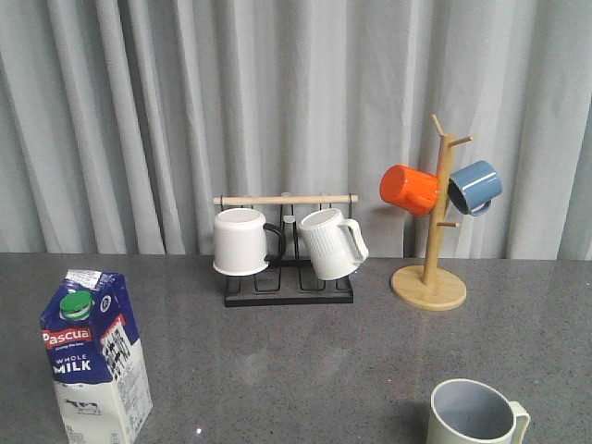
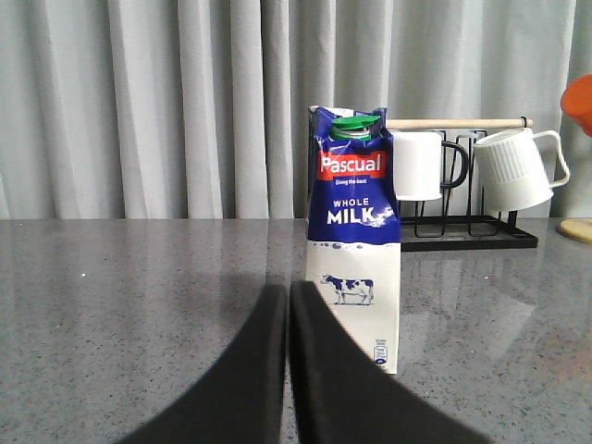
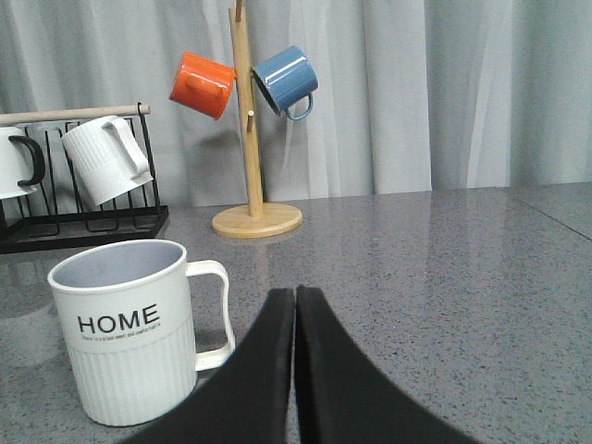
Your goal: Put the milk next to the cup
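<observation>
The milk carton (image 1: 95, 356) stands upright at the table's front left, dark blue above, white below, with a green cap. It also shows in the left wrist view (image 2: 354, 240), a little ahead of my left gripper (image 2: 289, 289), which is shut and empty. The cream "HOME" cup (image 1: 474, 414) stands at the front right edge of the front view. In the right wrist view the cup (image 3: 129, 328) is beside my right gripper (image 3: 295, 294), which is shut and empty. Neither gripper shows in the front view.
A black rack (image 1: 288, 290) with a smooth white mug (image 1: 241, 241) and a ribbed white mug (image 1: 330, 244) stands at the back middle. A wooden mug tree (image 1: 431, 274) holds an orange mug (image 1: 409, 189) and a blue mug (image 1: 474, 187). A grey curtain hangs behind.
</observation>
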Action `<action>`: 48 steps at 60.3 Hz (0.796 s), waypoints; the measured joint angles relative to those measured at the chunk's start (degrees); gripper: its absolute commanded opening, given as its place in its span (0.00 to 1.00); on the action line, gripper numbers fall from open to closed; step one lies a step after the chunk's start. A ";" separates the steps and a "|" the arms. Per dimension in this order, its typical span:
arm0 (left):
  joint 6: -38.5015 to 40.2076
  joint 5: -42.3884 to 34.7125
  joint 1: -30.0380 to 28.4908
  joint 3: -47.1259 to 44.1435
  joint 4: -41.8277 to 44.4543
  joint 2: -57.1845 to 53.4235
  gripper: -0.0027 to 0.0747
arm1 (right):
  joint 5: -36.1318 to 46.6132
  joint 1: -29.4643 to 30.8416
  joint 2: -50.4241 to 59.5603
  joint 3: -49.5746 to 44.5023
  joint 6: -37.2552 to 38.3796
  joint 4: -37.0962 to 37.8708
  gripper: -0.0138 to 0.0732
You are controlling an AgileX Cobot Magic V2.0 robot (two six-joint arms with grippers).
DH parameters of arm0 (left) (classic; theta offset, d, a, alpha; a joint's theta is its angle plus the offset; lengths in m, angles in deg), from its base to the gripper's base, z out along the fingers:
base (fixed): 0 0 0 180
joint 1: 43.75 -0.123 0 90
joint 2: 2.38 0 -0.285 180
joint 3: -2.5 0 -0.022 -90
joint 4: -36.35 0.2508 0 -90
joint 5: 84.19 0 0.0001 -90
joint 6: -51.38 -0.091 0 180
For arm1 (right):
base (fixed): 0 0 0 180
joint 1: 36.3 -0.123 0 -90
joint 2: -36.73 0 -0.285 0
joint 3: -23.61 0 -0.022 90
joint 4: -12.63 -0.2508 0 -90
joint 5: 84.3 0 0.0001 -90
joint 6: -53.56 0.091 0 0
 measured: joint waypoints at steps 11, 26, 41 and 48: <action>0.00 0.00 0.00 0.00 0.00 0.00 0.03 | 0.00 0.00 0.00 0.00 0.00 0.00 0.15; 0.00 0.00 0.00 0.00 0.00 0.00 0.03 | 0.14 0.00 0.00 0.00 0.00 0.00 0.15; 3.07 -0.60 0.00 0.00 -0.02 0.00 0.03 | 4.72 0.00 0.00 0.00 2.40 -3.50 0.15; 8.92 -0.81 0.00 0.00 -0.02 0.00 0.03 | 5.34 0.00 0.00 0.00 2.85 -5.92 0.15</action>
